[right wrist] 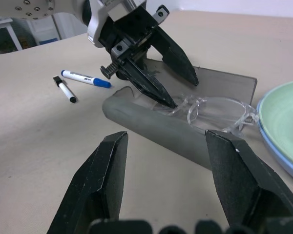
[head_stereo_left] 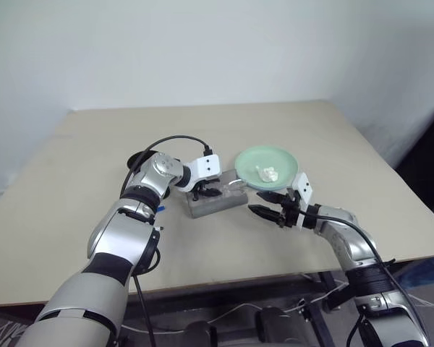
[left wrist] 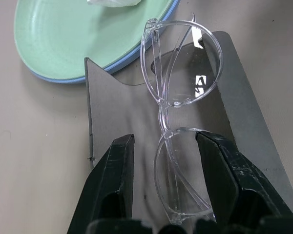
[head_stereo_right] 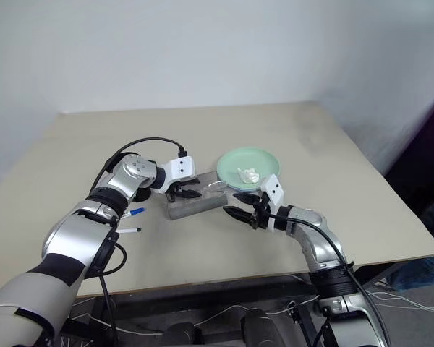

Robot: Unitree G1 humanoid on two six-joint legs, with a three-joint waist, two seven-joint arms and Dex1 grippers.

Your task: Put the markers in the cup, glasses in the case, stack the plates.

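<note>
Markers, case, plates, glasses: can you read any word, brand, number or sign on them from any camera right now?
No readable text anywhere.
Blue-capped marker: faint dark print along the barrel, too small to read.
Dark-capped marker: no legible marking.
Case: plain grey, no label.
Glasses: clear frame, only reflections on the lens.
Green plate on the blue plate: no print.

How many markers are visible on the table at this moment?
2. The blue-capped marker and the dark-capped marker lie side by side on the table, to the left of the case.
</note>
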